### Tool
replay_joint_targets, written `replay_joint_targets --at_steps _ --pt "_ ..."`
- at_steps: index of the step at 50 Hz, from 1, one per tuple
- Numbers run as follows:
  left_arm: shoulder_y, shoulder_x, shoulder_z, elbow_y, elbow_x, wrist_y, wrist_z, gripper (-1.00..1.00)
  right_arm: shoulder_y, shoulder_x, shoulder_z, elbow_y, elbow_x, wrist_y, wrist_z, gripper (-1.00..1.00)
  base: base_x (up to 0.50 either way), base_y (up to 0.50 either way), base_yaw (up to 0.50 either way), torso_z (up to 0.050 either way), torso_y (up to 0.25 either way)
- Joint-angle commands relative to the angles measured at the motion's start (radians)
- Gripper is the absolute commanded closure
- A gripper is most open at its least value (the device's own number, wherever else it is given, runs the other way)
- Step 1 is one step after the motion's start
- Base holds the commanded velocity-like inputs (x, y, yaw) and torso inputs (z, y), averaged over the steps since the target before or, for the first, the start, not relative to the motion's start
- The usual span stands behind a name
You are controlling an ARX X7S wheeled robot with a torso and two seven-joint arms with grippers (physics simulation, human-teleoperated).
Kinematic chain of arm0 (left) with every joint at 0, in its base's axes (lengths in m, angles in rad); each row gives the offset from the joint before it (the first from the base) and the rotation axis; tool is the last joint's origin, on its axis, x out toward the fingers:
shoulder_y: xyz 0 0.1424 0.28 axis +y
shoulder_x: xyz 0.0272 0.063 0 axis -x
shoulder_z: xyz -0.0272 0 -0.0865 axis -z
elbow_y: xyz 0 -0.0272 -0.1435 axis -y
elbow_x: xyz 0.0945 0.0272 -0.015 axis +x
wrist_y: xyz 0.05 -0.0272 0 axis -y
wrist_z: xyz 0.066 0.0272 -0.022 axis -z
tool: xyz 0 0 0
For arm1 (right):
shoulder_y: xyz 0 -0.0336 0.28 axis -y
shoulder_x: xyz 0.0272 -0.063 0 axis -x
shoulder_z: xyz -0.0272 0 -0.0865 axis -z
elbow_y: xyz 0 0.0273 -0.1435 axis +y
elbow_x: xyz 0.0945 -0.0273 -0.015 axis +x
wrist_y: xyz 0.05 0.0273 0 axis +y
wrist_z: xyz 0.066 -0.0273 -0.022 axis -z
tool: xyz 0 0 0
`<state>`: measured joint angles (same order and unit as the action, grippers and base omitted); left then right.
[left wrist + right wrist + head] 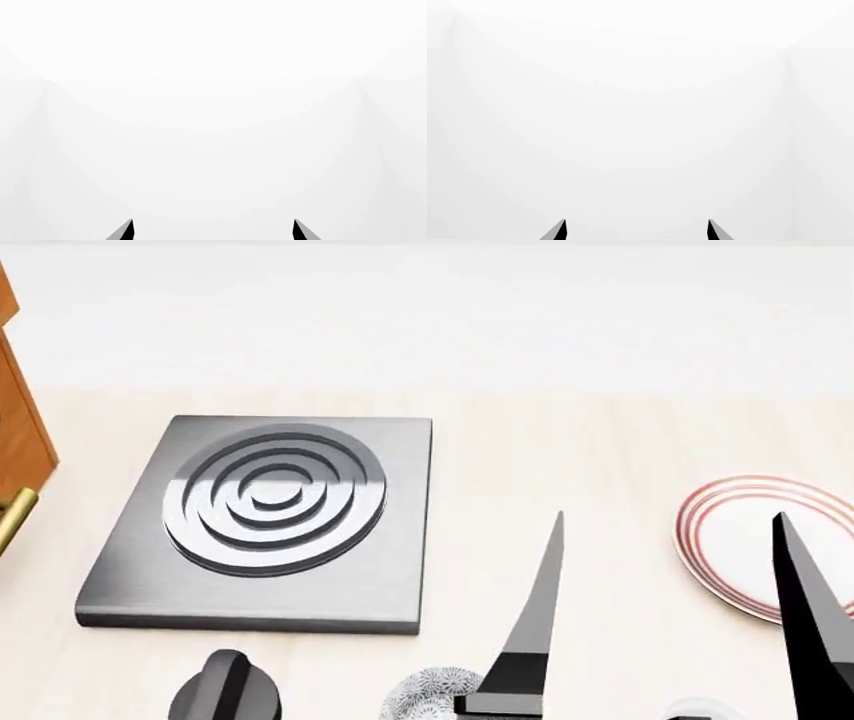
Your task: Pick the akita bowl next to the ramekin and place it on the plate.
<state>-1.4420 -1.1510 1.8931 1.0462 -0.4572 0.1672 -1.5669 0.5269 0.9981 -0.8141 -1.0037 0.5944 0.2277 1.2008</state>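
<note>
In the head view, an akita bowl (pixel 430 695) with grey-black speckle peeks in at the bottom edge, partly behind a dark finger. A small white rim (pixel 701 708) at the bottom edge right of it looks like the ramekin, mostly cut off. The plate (pixel 727 540), white with red rings, lies on the counter at the right, partly behind the other finger. My right gripper (pixel 669 515) is raised close to the camera, open and empty, its fingers (pixel 534 630) pointing away. Both wrist views show only blank white; the left gripper (pixel 213 222) and right gripper (pixel 636 222) are open there.
A square grey hob (pixel 267 520) with concentric rings sits on the light wooden counter (pixel 561 455) left of centre. An orange-brown cabinet edge (pixel 20 440) with a brass handle stands at the far left. A dark rounded hob knob (pixel 227 690) shows at the bottom left. A white wall runs behind.
</note>
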Motion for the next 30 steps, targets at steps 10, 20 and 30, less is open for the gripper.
replay_joint_targets --at_steps 10,20,30 --pt "0.002 0.001 0.0 0.0 0.0 -0.001 0.0 -1.0 0.0 0.005 -0.005 0.0 -0.003 -0.007 0.003 -1.0 0.09 0.0 0.0 0.0 0.0" --pt "0.006 0.002 -0.003 0.0 0.001 -0.007 0.0 -1.0 0.006 0.003 -0.014 -0.006 -0.014 0.003 0.005 -1.0 0.05 0.0 0.0 0.0 0.0" --pt "-0.001 0.005 0.004 0.0 0.001 -0.02 -0.001 -1.0 0.003 0.003 -0.019 0.001 -0.018 -0.004 0.004 -1.0 0.0 0.0 0.0 0.0 0.0"
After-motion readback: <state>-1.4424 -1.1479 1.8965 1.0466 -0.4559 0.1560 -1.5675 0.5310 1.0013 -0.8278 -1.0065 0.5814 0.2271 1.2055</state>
